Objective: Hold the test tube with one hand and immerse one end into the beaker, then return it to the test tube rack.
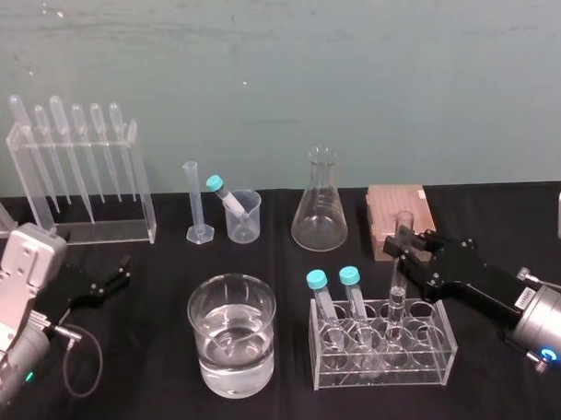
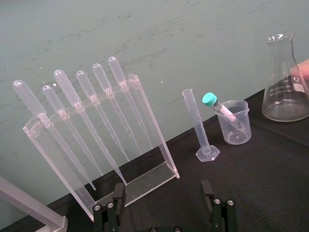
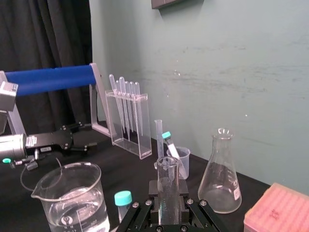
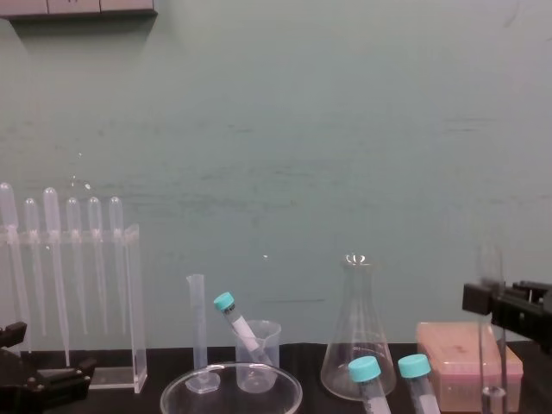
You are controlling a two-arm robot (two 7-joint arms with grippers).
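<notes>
Your right gripper's (image 1: 413,250) fingers (image 1: 400,245) are clenched on the test tube (image 3: 167,186). They grip it a little below its open mouth, and most of its length hangs beneath them into the test tube rack (image 1: 442,347), the clear one at the near right of the desk (image 1: 148,367).

The danger, as I judge it, is moving sideways before the tube's foot clears the rack's top plate. The glass would lever against its hole and could crack or drag the rack along.

Two teal-capped tubes (image 1: 318,282) stand just left of it, on the way to the beaker (image 1: 231,336). That sits near centre, part-filled, and a low traverse could clip the tubes.

Your left gripper (image 2: 161,203) rests at the near left, fingers released.
</notes>
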